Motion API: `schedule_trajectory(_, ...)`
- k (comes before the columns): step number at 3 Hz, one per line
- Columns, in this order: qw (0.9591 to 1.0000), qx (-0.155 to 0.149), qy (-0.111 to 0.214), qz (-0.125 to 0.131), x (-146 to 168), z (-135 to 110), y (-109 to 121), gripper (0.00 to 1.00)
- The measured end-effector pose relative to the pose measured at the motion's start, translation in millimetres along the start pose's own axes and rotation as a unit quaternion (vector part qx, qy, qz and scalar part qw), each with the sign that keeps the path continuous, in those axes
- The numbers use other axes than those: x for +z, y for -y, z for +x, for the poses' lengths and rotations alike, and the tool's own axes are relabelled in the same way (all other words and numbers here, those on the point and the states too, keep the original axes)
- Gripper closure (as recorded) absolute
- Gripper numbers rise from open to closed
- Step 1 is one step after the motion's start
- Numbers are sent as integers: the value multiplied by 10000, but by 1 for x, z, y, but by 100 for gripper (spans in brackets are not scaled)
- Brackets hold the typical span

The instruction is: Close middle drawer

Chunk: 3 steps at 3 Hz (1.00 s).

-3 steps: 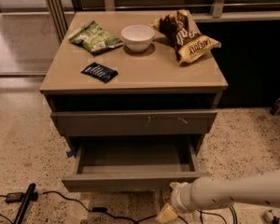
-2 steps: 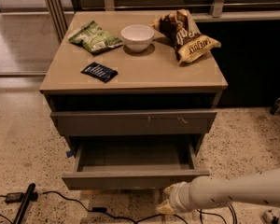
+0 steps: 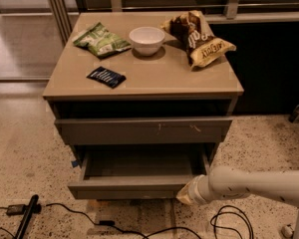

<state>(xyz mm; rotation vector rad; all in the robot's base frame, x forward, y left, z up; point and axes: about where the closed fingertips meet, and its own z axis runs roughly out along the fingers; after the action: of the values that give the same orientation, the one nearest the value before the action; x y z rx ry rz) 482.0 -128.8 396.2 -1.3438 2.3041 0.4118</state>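
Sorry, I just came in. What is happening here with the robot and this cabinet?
The robot's arm comes in low from the right; its claw is at the right front corner of the middle drawer. That drawer is pulled far out, bare inside showing, not yet closed. The scratched drawer above sticks out only slightly. A white bowl and snack bags lie on the cabinet top.

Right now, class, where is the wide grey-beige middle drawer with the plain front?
In the camera view the middle drawer stands pulled out below the scratched grey drawer front, the pale end effector by its front's right end.
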Motion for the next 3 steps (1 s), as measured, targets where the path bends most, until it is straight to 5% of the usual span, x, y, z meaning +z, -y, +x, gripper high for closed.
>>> schedule_trajectory(1,9999,-8,80,70,-3,-8,18,89)
schedule_trajectory(3,9999,-8,80,70,-3,-8,17,43)
